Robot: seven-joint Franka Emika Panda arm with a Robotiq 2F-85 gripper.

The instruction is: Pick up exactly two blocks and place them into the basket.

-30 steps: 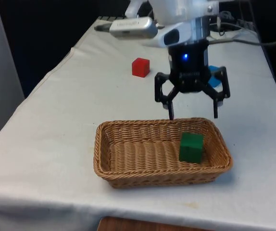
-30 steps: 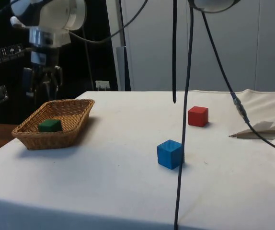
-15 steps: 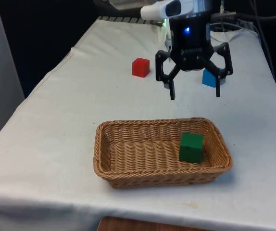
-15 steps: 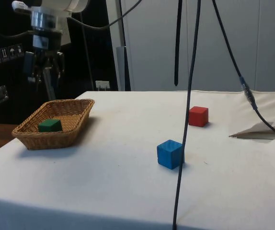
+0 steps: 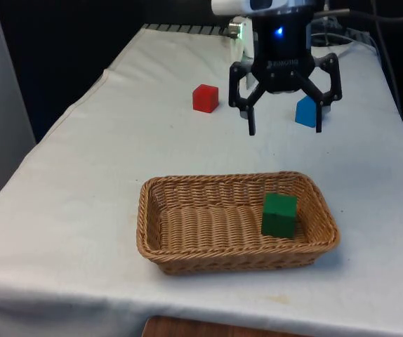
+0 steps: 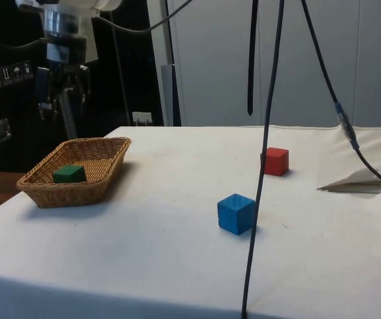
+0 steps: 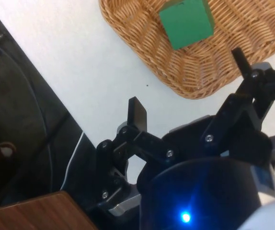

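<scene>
Front view: end effector [image 5: 284, 130] hanging in the air beyond the basket's far rim, spread wide, holding nothing. Green block [image 5: 279, 215] lying inside the basket [image 5: 161, 232], towards the end nearer the tabletop's right edge in the front view. Red block [image 5: 205, 98] and blue block [image 5: 305, 112] further back on the tabletop [image 5: 82, 182], the blue one partly behind an open finger. Likely one block placed, one to go. Main risk: dropping onto the blue block off-centre and nudging it with a fingertip rather than straddling it.

Side view: end effector [image 6: 62, 109] up high above the basket [image 6: 104, 166], well apart from the blue block [image 6: 235, 213] and red block [image 6: 274, 161]. Long reach ahead; could snag or drag a dangling cable across a block.

Wrist view: end effector [image 7: 188, 84] open and empty, green block [image 7: 185, 23] resting in the basket [image 7: 195, 76] near its wall. Further hazard: fetching both remaining blocks and overshooting the count of two.
</scene>
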